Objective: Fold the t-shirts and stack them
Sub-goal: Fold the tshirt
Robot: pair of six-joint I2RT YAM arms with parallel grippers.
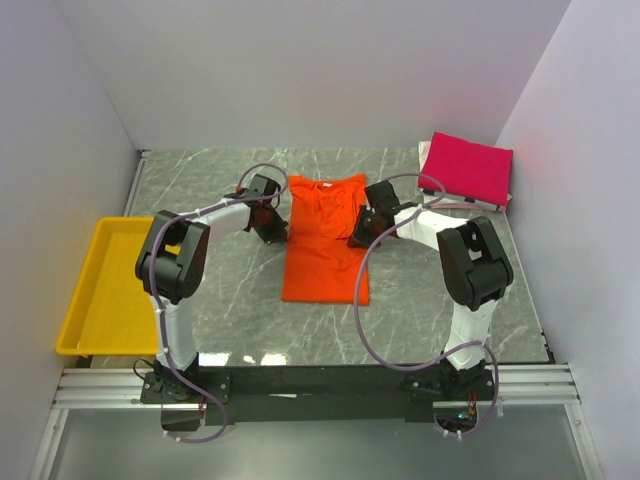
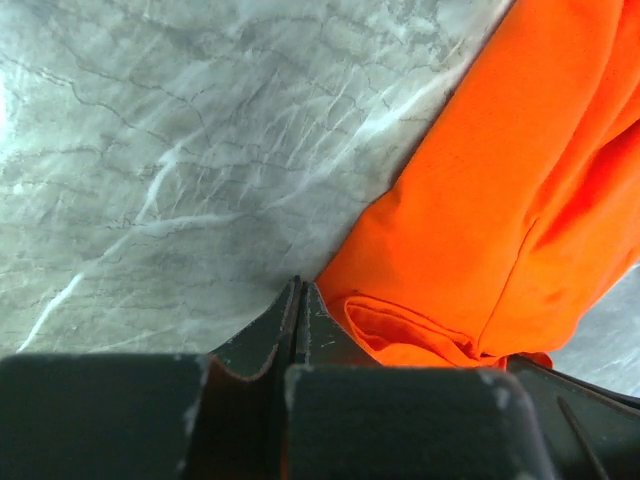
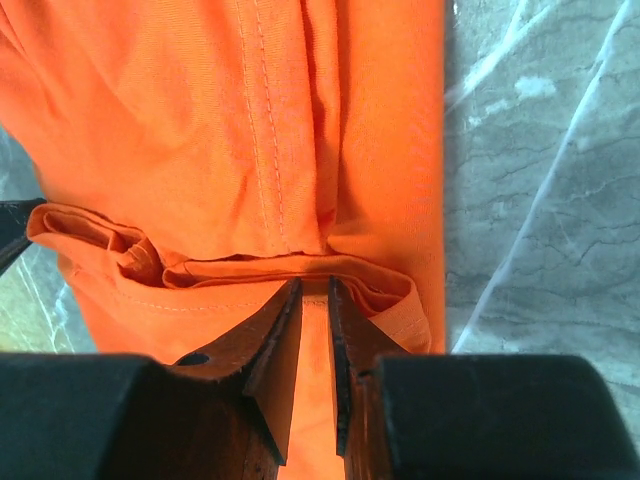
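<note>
The orange t-shirt (image 1: 325, 245) lies flat in the middle of the table as a long narrow strip, collar to the back. My left gripper (image 1: 270, 226) is at its left edge. In the left wrist view my left gripper (image 2: 297, 287) has its jaws pressed together at the shirt's edge (image 2: 480, 200), with a bunched fold beside them. My right gripper (image 1: 360, 236) is at the right edge. In the right wrist view my right gripper (image 3: 315, 283) is nearly shut on a folded hem of the orange cloth (image 3: 200, 130). The magenta-pink t-shirt (image 1: 466, 168) lies folded at the back right.
A yellow plastic tray (image 1: 100, 290) stands at the left edge of the grey marble table (image 1: 200, 180). White walls close in the back and both sides. The arms' cables loop over the table near the shirt.
</note>
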